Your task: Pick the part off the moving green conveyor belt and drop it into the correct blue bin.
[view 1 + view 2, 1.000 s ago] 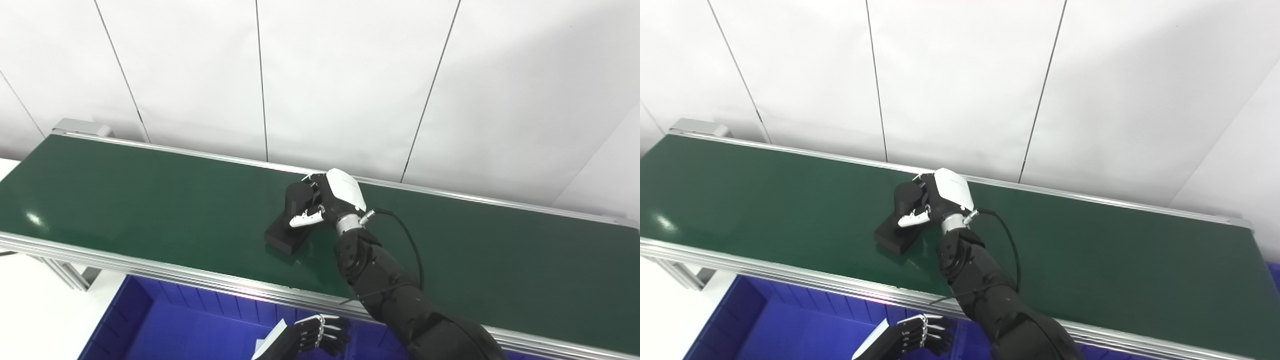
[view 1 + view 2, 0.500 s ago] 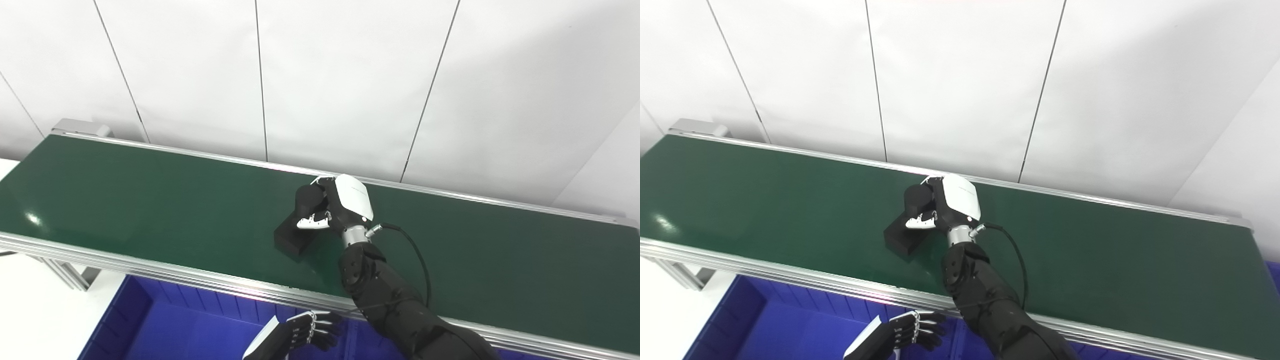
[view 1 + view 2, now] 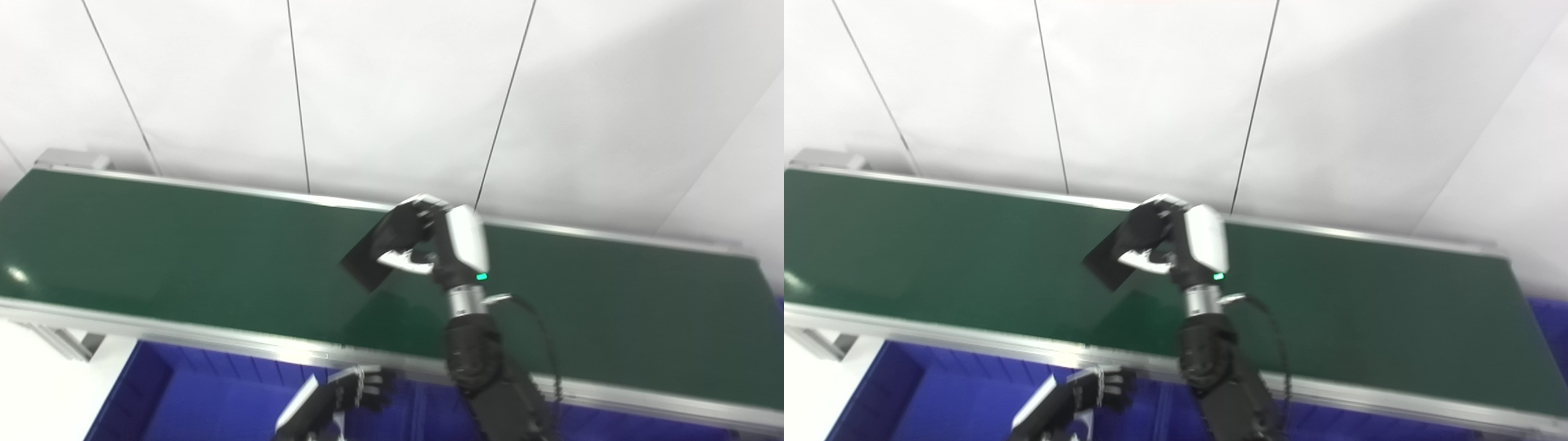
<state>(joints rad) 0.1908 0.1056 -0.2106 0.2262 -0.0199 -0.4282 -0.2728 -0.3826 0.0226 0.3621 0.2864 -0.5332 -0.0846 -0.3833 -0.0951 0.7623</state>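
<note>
Gripping the black part (image 3: 375, 260) with fingers closed around its upper end, the right hand (image 3: 438, 242) is holding it above the green belt (image 3: 153, 245), long axis slanting down-left. The blue bin (image 3: 202, 398) is lying nearer, below. The left hand (image 3: 349, 395) is blurring; grip unclear.

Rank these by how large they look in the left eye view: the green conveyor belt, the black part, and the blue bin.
1. Green conveyor belt, largest by far.
2. Blue plastic bin, partly cut off by the frame and nearer the camera, so its rank is unsure.
3. Black blocky part, smallest, held in the right robot hand.
</note>
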